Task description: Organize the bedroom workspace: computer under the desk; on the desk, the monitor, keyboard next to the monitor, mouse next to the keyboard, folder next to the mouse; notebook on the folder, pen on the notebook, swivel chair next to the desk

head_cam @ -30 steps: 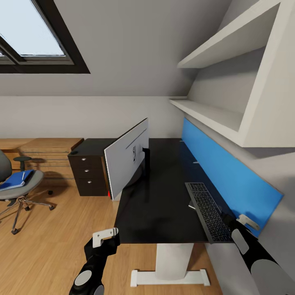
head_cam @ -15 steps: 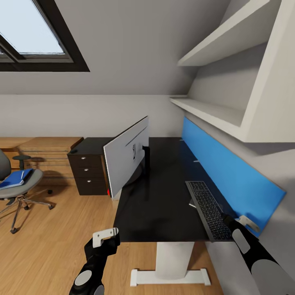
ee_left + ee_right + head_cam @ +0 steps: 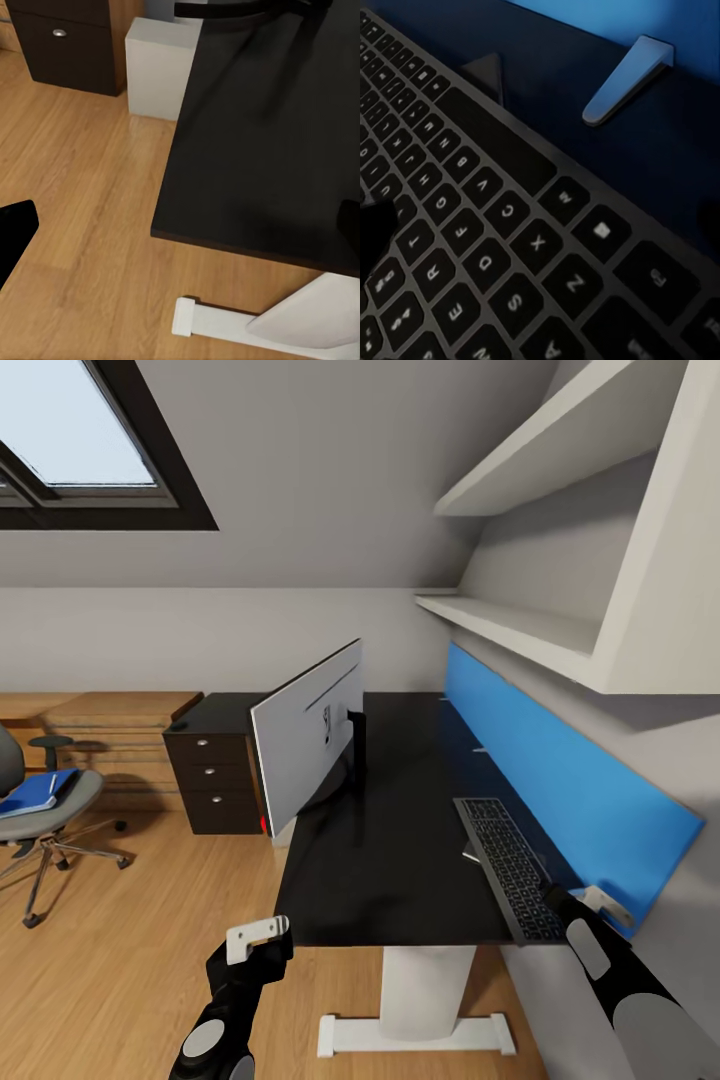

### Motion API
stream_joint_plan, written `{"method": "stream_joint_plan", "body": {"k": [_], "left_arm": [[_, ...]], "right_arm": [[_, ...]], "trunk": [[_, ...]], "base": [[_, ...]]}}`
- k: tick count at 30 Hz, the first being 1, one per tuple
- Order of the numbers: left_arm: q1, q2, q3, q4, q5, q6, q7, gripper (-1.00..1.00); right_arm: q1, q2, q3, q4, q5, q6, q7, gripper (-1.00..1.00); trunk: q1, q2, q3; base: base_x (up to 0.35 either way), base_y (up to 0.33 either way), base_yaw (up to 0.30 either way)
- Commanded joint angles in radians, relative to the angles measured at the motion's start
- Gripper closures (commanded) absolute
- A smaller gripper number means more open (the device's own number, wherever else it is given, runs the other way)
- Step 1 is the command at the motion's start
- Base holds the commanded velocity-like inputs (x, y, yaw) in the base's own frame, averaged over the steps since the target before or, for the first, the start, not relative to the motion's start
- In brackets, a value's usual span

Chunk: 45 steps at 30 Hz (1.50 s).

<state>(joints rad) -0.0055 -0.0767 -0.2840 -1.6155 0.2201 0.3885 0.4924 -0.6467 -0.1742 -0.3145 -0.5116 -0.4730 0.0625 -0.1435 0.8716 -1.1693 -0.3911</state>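
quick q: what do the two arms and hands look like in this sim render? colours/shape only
Both arms are glossy black with rounded segments carrying light grey oval panels. The left hand is a light grey flat bracket-like piece with small dark holes, on a black wrist. The right hand has similar pale grey parts over a black wrist. No cables or markings are visible.

Swivel chair (image 3: 40, 810) cut off at left edge of head view, folder (image 3: 38, 792) on its seat partly cropped, monitor (image 3: 305, 740) screen side turned away, keyboard (image 3: 510, 870) near end hidden behind right arm, right jaws indistinct.
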Motion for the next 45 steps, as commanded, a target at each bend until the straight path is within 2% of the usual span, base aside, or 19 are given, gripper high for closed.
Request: {"method": "stream_joint_plan", "body": {"k": [1, 6, 38, 45], "left_arm": [[-0.001, 0.000, -0.001, -0.001, 0.008, 0.003, 0.008, -1.00], [-0.001, 0.000, -0.001, -0.001, 0.008, 0.003, 0.008, -1.00], [-0.001, 0.002, 0.000, 0.002, 0.008, 0.004, 0.008, -1.00], [-0.001, 0.002, 0.002, 0.001, 0.008, 0.004, 0.011, -1.00]], "right_arm": [[0.000, 0.001, 0.000, -0.002, -0.007, 0.005, -0.004, -1.00], [0.000, 0.001, 0.000, -0.002, -0.007, 0.005, -0.004, -1.00], [0.000, 0.010, 0.000, -0.004, -0.009, 0.007, -0.005, -1.00], [0.000, 0.027, 0.000, -0.004, -0.009, 0.027, -0.005, -1.00]], "trunk": [[0.004, -0.008, -0.004], [0.023, -0.043, -0.020], [0.023, -0.043, -0.020], [0.023, -0.043, -0.020]], "base": [[0.000, 0.000, 0.000], [0.000, 0.000, 0.000], [0.000, 0.000, 0.000], [0.000, 0.000, 0.036]]}}
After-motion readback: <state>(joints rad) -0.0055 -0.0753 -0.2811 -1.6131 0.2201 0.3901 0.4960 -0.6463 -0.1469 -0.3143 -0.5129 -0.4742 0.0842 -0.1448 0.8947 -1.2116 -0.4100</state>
